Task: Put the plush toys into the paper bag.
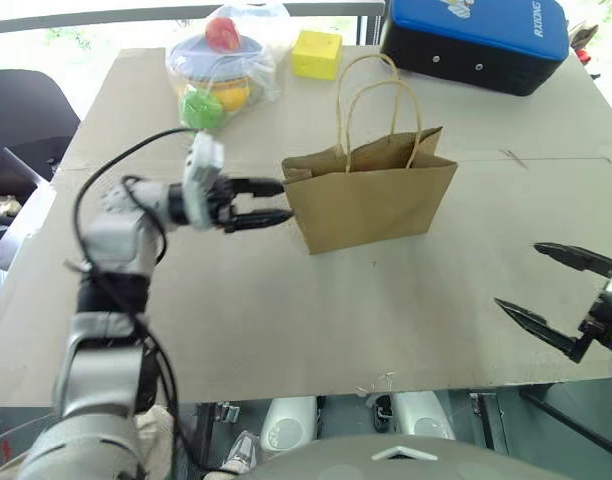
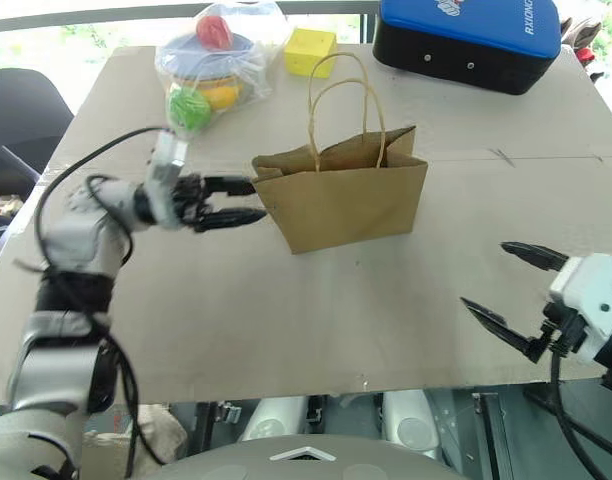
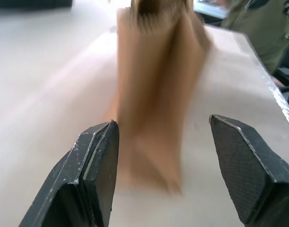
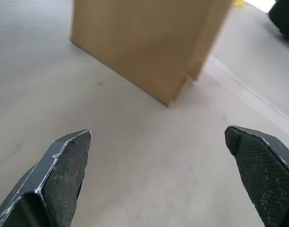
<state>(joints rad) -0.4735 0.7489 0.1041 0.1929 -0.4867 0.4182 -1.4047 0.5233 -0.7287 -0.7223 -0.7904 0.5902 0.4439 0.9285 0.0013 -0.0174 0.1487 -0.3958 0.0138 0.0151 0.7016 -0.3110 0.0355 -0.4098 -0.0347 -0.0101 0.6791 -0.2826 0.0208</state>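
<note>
Paper bag [image 1: 371, 200], brown kraft, upright, twin cord handles

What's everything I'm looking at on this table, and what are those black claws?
paper bag: one, brown, upright mid-table, two cord handles.
plastic bag of toys: one, clear with colourful toys, far left.
cube: one, yellow, far edge beside the plastic bag.
case: one, blue and black, far right.
table: one, beige.
left gripper: one, black, open, at the paper bag's left end.
right gripper: one, black, open, near right, apart from the bag.
</note>
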